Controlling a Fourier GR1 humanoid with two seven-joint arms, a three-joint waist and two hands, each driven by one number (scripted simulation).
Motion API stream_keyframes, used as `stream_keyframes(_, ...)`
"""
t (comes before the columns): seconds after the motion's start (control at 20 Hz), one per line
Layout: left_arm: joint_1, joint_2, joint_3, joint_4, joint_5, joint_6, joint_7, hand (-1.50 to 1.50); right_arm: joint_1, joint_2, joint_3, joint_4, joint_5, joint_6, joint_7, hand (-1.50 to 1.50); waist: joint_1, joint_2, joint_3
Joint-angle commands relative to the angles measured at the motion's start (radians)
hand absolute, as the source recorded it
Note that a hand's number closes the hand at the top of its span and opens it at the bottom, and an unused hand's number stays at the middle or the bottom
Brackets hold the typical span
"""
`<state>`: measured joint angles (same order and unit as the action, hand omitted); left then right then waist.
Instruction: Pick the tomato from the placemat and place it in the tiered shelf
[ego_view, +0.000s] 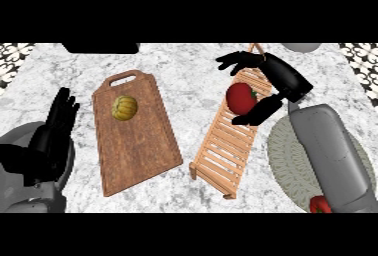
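In the head view, the right hand was open over the far end of the slatted wooden tiered shelf. Its fingers were spread above the tomato and its thumb lay just under it. A strip of slats showed between fingers and tomato. Whether the tomato rested on the slats or hung over them could not be told. Behind the hand, the grey forearm covered much of the round placement and part of a red thing at the lower edge. Well left of the hand lay a cutting board bearing a small squash. The left hand rested open at the left edge, fingers up.
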<state>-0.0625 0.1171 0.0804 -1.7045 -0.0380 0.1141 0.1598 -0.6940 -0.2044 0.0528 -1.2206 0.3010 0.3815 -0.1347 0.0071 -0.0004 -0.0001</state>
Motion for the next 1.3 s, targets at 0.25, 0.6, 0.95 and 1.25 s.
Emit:
stream_keyframes(0.25, -0.027, 0.020, 0.041, 0.046, 0.015, -0.015, -0.021, 0.00, 0.005, 0.036, -0.091, -0.061, -0.149, 0.094, 0.018, -1.50, -0.010, -0.002, 0.000)
stream_keyframes(0.6, 0.001, 0.008, 0.003, -0.038, 0.018, -0.030, 0.038, 0.00, -0.142, -0.100, -0.298, 0.129, -0.266, 0.109, 0.065, -1.50, 0.003, 0.002, 0.000)
stream_keyframes(0.95, -0.025, 0.014, 0.026, 0.004, 0.015, -0.022, 0.017, 0.00, -0.190, -0.336, -0.446, 0.351, -0.338, 0.217, 0.111, -1.50, 0.008, 0.008, 0.001)
stream_keyframes(1.25, -0.029, -0.007, -0.023, -0.031, -0.023, -0.007, 0.042, 0.00, -0.290, -0.481, -0.441, 0.639, -0.267, 0.319, -0.070, -1.50, 0.033, 0.015, 0.002)
